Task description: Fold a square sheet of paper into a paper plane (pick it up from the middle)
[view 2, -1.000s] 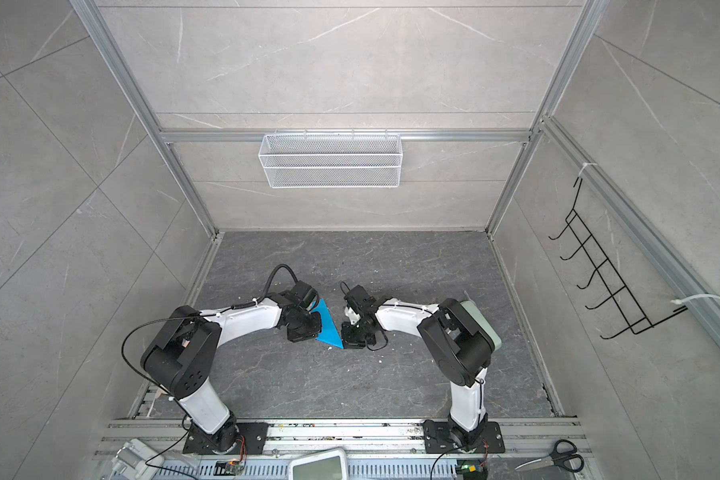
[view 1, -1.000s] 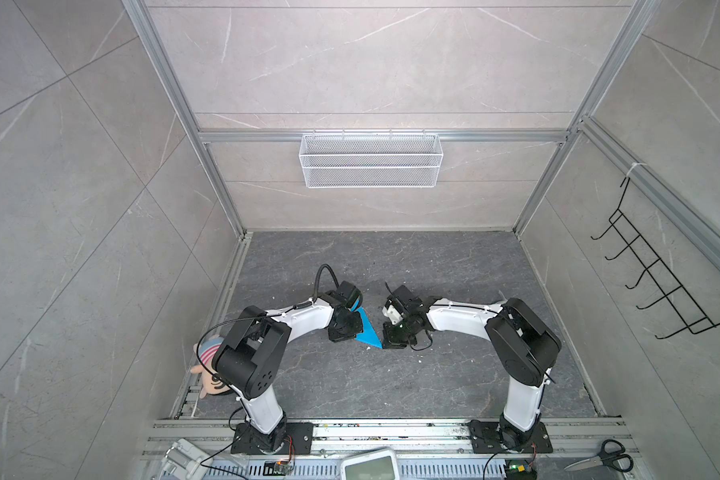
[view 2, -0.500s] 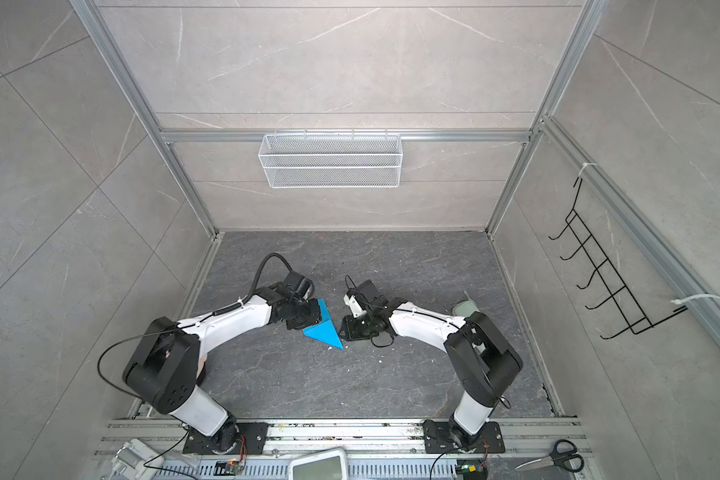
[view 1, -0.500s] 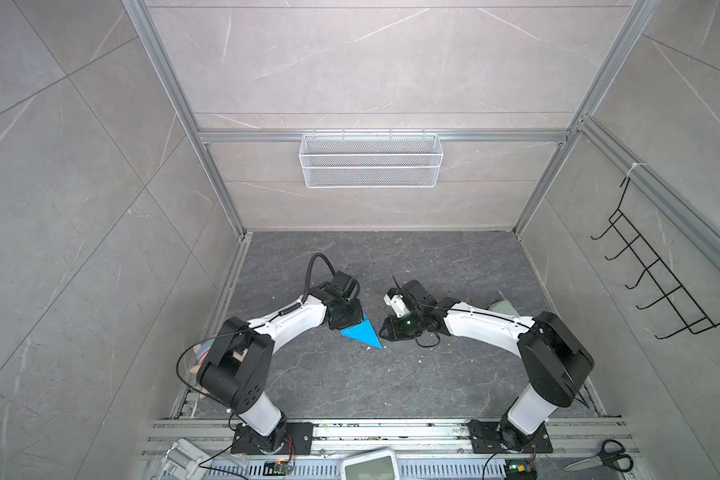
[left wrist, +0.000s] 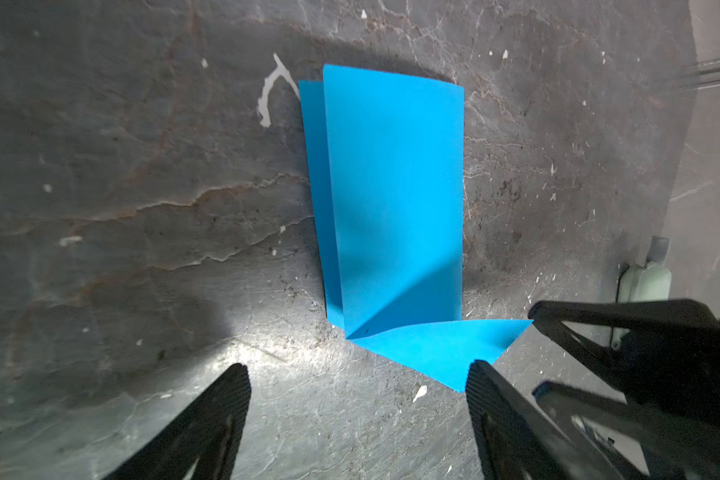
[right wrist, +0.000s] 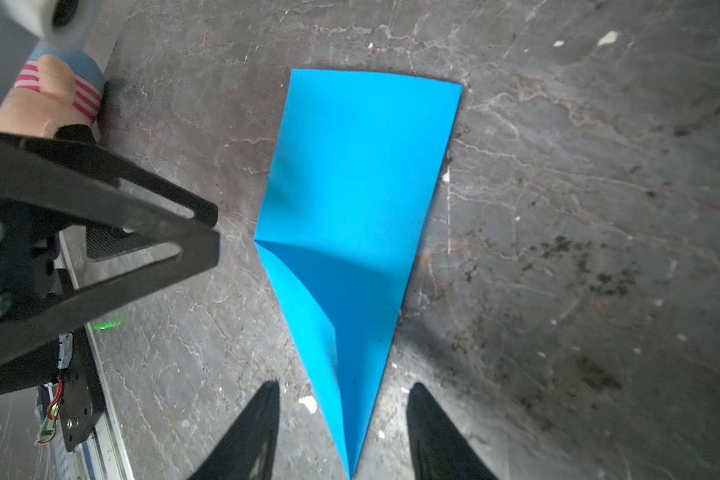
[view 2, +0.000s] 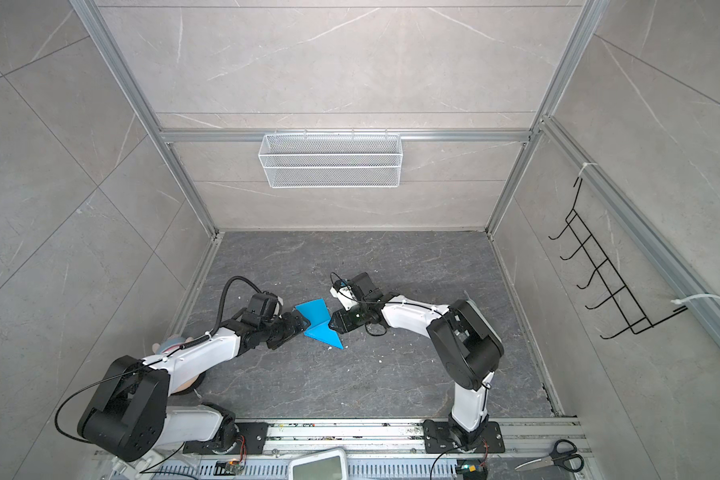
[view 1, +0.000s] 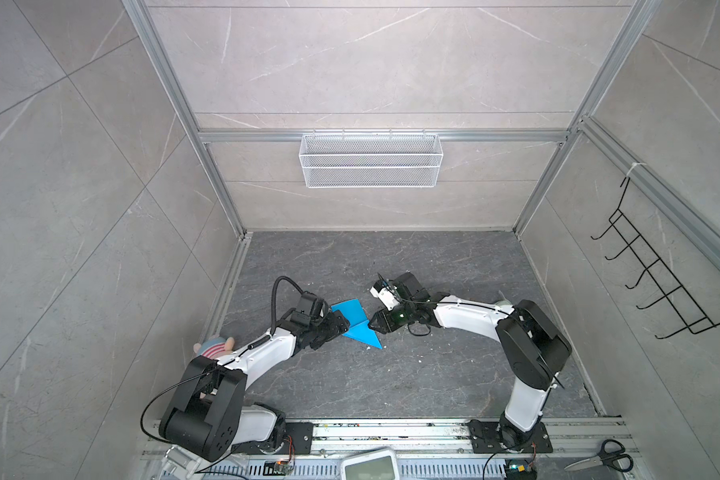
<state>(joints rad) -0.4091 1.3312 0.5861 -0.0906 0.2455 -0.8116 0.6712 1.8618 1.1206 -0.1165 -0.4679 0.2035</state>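
Observation:
The sheet of paper is folded into a sky-blue paper plane that lies on the dark floor between my two grippers. It has a sharp nose and one flap standing up. My left gripper is wide open just left of it, with only bare floor between its fingers; a paper corner lies near one fingertip. On the other side, my right gripper is open too. The plane's nose points in between its fingers and touches neither.
A striped stuffed doll lies by the left wall behind my left arm. A pale green object sits near the right arm. A wire basket hangs on the back wall, a hook rack on the right wall. Scissors lie at the front right.
Both grippers went from shut to open and let go of the paper, which now rests on the floor. My left arm has drawn back toward the front left; my right arm has moved only a little.

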